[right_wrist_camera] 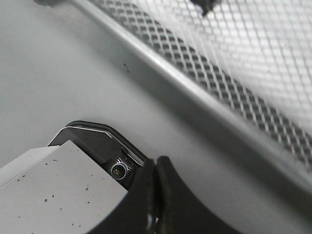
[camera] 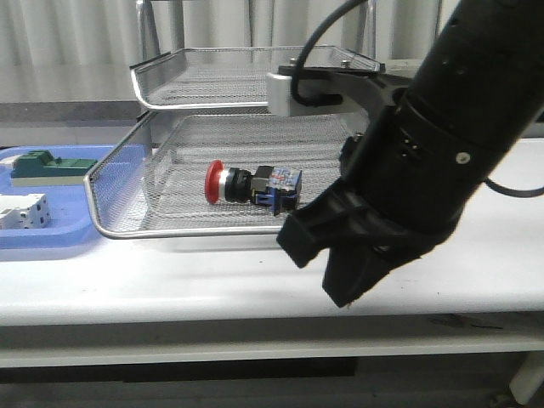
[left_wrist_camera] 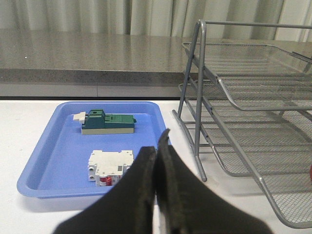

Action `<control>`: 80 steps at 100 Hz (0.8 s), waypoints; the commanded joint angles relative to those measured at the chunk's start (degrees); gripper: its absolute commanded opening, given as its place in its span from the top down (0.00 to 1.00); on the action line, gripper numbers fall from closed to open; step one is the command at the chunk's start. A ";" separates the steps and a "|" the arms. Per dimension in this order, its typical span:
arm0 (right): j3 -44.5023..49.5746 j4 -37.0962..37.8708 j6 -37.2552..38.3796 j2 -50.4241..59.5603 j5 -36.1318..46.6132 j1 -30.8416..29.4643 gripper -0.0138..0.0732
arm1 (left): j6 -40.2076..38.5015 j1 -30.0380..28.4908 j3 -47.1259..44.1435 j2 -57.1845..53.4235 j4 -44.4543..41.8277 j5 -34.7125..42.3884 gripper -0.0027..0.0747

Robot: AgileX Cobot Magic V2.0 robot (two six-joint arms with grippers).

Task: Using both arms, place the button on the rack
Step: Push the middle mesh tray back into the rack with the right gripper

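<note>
The button [camera: 251, 184] lies on its side in the pulled-out lower tray of the silver mesh rack [camera: 195, 104], red head to the left. My right gripper [camera: 344, 293] is shut and empty. It points down over the white table just in front of that tray's front rim, to the right of the button and apart from it. In the right wrist view its fingers [right_wrist_camera: 156, 163] are pressed together near the tray rim [right_wrist_camera: 195, 83]. My left gripper [left_wrist_camera: 157, 146] is shut and empty, held high, back in front of the blue tray and the rack. It is out of the front view.
A flat blue tray [camera: 51, 242] left of the rack holds a green block [camera: 42, 166] and a white block [camera: 21, 211]; both blocks also show in the left wrist view, green [left_wrist_camera: 105, 122] and white [left_wrist_camera: 109, 166]. The table's front edge runs just below the right gripper.
</note>
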State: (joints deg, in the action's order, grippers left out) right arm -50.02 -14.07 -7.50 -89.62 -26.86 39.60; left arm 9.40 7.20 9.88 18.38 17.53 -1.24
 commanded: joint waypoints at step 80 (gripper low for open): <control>-27.76 16.26 -2.00 -17.15 3.83 -10.11 0.92 | -0.41 -0.08 1.74 0.43 0.46 4.43 0.99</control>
State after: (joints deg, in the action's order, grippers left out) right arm -73.56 0.00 -9.09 -108.33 -27.21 31.87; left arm 9.40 7.20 9.88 18.38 17.53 -1.21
